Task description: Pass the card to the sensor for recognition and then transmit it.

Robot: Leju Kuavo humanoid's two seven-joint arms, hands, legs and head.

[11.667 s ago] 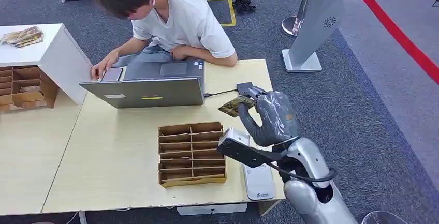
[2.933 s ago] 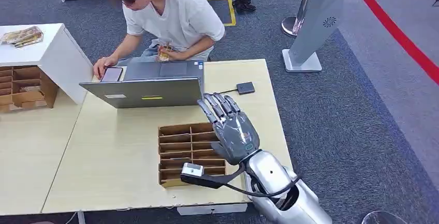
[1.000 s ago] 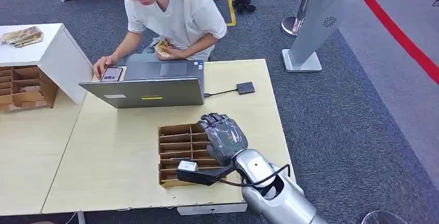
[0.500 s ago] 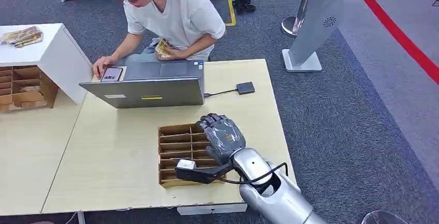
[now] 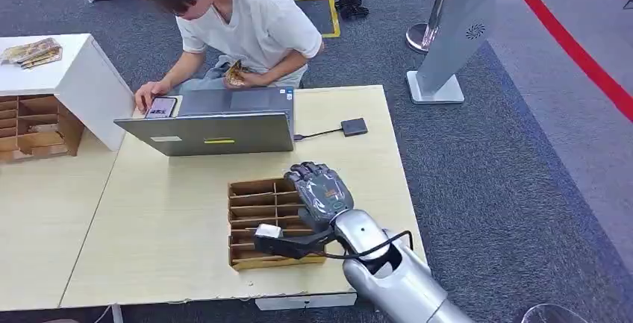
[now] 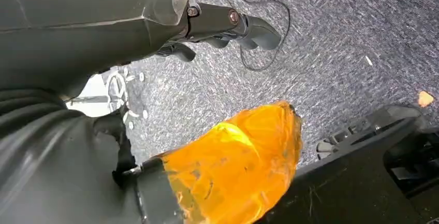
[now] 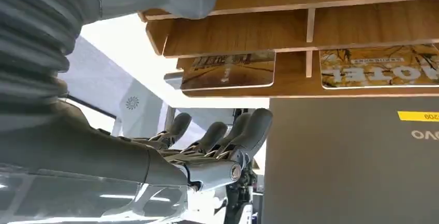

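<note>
**Op:** Fingers (image 7: 243, 125) of the right hand (image 5: 319, 192) are bent but grasp nothing. The thumb stands apart from them, over the rack's (image 5: 254, 189) far right corner.

**Tech:** And the card (image 7: 228, 71)?

**Op:** It's lying in a rack slot just beyond the fingertips, with another card (image 7: 378, 66) in the slot beside it. I'd say we're just before the grasp, with the card not yet taken.

**Tech:** What comes next?

**Op:** Close the fingers on the card in that slot and draw it clear of the dividers. The card has yet to go to the sensor (image 5: 354, 127), which sits on the counter (image 5: 164, 226) beyond the rack, past its right corner.

**Tech:** And the left hand (image 6: 155, 12)?

**Op:** It hangs over the carpet, away from the rack. Its fingers are open.
</note>
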